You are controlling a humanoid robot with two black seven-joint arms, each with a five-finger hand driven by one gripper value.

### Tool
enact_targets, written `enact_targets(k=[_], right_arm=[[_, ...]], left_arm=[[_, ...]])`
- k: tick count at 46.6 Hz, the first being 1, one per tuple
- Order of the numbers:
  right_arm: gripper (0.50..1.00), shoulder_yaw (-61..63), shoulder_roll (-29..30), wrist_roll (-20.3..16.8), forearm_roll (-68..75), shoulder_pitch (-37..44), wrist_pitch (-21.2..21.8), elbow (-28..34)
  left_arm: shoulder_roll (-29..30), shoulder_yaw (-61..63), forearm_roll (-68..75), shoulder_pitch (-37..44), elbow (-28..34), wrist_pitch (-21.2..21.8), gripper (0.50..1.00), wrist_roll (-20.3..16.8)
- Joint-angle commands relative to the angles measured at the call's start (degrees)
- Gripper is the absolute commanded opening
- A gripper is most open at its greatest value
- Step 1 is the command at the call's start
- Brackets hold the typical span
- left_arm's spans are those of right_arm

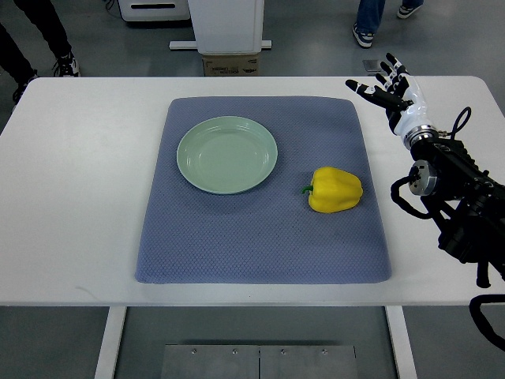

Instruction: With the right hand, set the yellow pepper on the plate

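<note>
A yellow pepper (335,190) with a green stem lies on its side on the right part of a blue-grey mat (260,237). A pale green plate (227,154) sits empty on the mat's upper left part, well apart from the pepper. My right hand (388,90) is at the table's far right, beyond the mat's upper right corner, above and to the right of the pepper. Its fingers are spread and hold nothing. The right arm comes in from the right edge. The left arm does not show.
The white table (71,197) bears the mat. Beyond the far edge stand a white machine base with a cardboard box (231,63) and people's feet (363,35) on the grey floor.
</note>
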Motion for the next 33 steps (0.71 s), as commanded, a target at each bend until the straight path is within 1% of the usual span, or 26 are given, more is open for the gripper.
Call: enact_targets(k=[1, 14, 21, 25, 33], right_arm=[[1.0, -0.01, -0.01, -0.13, 0.0, -0.05, -0.01, 0.09], [1.0, -0.36, -0.18, 0.05, 0.26, -0.58, 0.43, 0.35], [1.0, -4.4, -2.73, 0.14, 0.26, -0.58, 4.12, 0.88], [1.0, -6.16, -4.05, 0.14, 0.52, -0.14, 5.35, 1.32], [1.0, -9.85, -7.04, 0.75, 0.61, 1.0, 8.69, 3.78]], left_arm=[[0.0, 0.0, 0.0, 0.0, -0.05, 0.0, 1.0, 0.0], [0.0, 0.0, 0.0, 0.0, -0.05, 0.09, 1.0, 0.0], [0.0, 0.0, 0.0, 0.0, 0.03, 0.0, 1.0, 0.0], [0.0, 0.0, 0.0, 0.0, 0.03, 0.0, 1.0, 0.0], [0.0, 0.0, 0.0, 0.0, 0.03, 0.0, 1.0, 0.0]])
